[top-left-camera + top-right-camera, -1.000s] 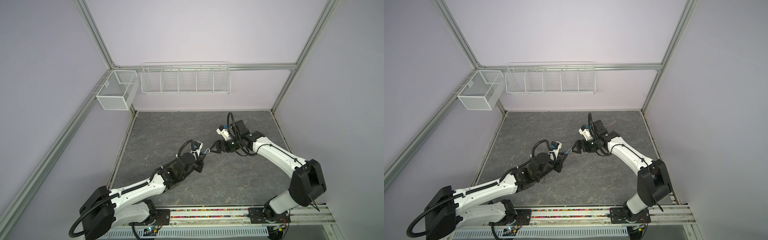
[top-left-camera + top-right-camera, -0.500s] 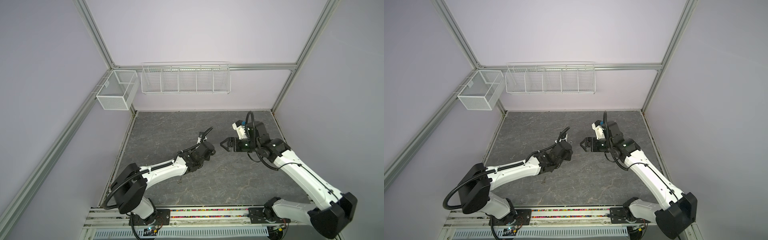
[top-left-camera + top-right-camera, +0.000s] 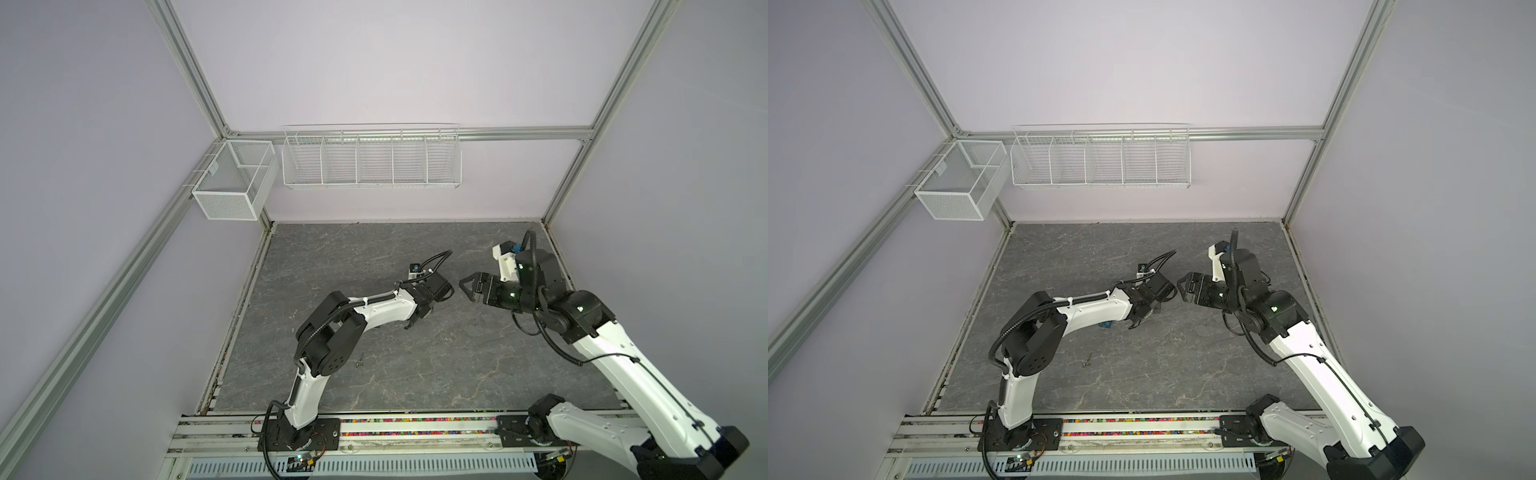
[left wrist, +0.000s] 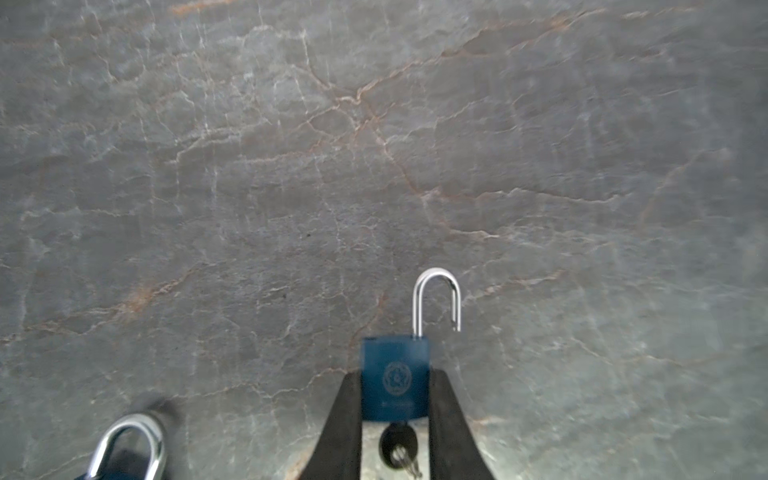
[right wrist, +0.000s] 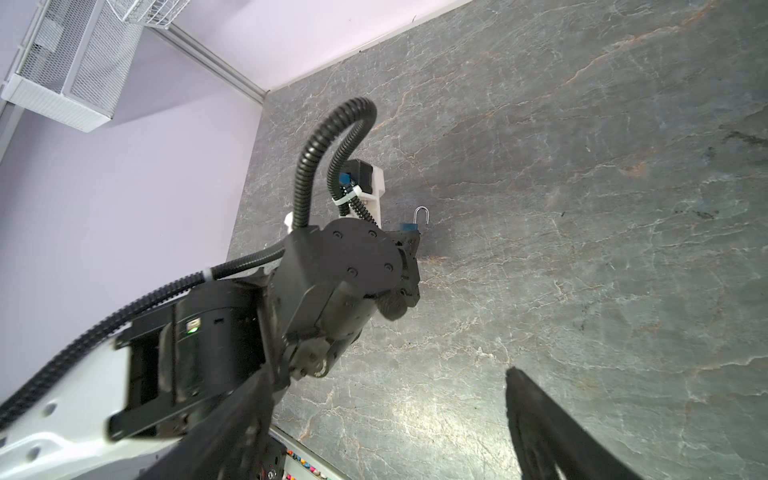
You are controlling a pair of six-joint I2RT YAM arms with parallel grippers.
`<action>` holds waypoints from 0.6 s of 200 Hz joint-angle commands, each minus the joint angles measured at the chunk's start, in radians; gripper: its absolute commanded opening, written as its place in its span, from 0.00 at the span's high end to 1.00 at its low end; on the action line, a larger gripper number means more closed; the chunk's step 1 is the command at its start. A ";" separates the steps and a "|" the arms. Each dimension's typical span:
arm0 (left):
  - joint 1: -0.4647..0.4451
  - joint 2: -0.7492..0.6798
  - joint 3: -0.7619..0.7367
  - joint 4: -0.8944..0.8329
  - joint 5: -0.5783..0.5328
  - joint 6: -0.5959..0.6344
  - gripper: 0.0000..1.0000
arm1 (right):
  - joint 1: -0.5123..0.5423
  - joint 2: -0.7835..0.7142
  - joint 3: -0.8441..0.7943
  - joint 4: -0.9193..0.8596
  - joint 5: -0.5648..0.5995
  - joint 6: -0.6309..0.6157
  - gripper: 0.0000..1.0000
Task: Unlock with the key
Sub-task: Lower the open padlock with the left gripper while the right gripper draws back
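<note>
Clamping the blue padlock (image 4: 395,365), the left gripper (image 4: 395,378) shows the shackle (image 4: 436,291) ahead sprung: unlocking looks done. Right gripper (image 3: 466,286) wide, empty; next, probably set the padlock down.

Blue padlock (image 4: 395,380), veined grey tabletop (image 4: 374,166)
</note>
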 commanded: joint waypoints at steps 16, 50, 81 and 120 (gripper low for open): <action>0.037 0.048 0.059 -0.007 0.024 -0.068 1.00 | 0.006 0.005 0.062 -0.045 -0.019 0.039 0.12; 0.055 0.068 0.045 -0.017 0.045 -0.108 1.00 | 0.007 0.016 0.079 -0.027 -0.065 0.044 0.12; 0.054 0.073 0.024 0.000 0.084 -0.114 1.00 | 0.005 0.019 0.096 -0.035 -0.073 0.058 0.12; 0.054 0.072 0.017 -0.001 0.109 -0.114 0.77 | 0.007 0.015 0.108 -0.032 -0.094 0.088 0.12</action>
